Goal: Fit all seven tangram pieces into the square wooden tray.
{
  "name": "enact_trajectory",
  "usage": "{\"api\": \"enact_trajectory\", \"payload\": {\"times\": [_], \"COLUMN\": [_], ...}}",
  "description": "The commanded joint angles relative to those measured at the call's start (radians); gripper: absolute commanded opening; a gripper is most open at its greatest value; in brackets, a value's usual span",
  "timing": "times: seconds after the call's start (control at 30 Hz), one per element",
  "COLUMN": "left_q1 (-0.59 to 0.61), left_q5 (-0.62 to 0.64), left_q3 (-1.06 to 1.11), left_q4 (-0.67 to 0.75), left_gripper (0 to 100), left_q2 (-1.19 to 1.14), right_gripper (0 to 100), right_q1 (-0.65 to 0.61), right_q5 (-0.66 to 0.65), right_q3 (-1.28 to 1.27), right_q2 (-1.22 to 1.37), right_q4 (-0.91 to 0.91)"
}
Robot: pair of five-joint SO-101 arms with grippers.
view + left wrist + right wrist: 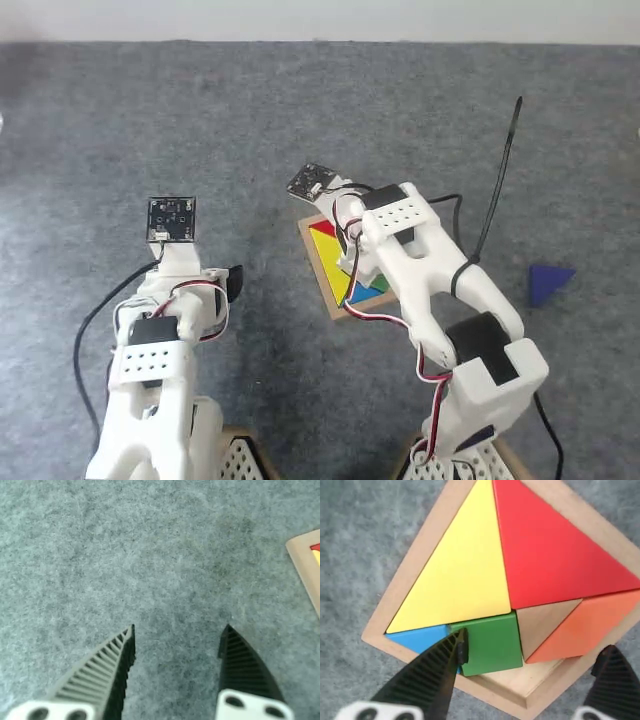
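The square wooden tray (pixel 410 577) lies under my right gripper (pixel 536 645), which hangs open just above it. In the tray sit a yellow triangle (pixel 462 570), a red triangle (pixel 550 550), a green square (pixel 492 642), an orange piece (pixel 580 627) and a light blue piece (pixel 417 637). A tan triangular patch (pixel 542 625) shows between green and orange. In the high view a dark blue triangle (pixel 548 281) lies on the carpet right of the tray (pixel 318 262). My left gripper (pixel 179 630) is open over bare carpet, left of the tray's corner (pixel 302 560).
Grey carpet covers the whole table. A black cable tie (pixel 500 180) sticks up beside the right arm. The right arm's white body (pixel 440 290) hides much of the tray from above. Open carpet lies between the two arms and towards the back.
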State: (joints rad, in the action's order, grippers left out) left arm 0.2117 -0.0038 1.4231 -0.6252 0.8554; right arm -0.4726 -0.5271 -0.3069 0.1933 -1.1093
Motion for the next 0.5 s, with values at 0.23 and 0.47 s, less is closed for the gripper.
{"api": "enact_trajectory", "payload": {"times": [0.23, 0.47], "left_q1": [0.002, 0.002], "left_q5": [-0.008, -0.008], "left_q3": [-0.007, -0.008], "left_q4": [0.023, 0.023], "left_gripper": [27, 27], "left_q2": [0.012, 0.012], "right_gripper": [39.5, 39.5], "right_q1": [0.36, 0.705], "right_q5": [-0.006, 0.011], "right_q3": [0.077, -0.002], "right_q2": [-0.444, -0.328], "right_q4": [-0.206, -0.236]}}
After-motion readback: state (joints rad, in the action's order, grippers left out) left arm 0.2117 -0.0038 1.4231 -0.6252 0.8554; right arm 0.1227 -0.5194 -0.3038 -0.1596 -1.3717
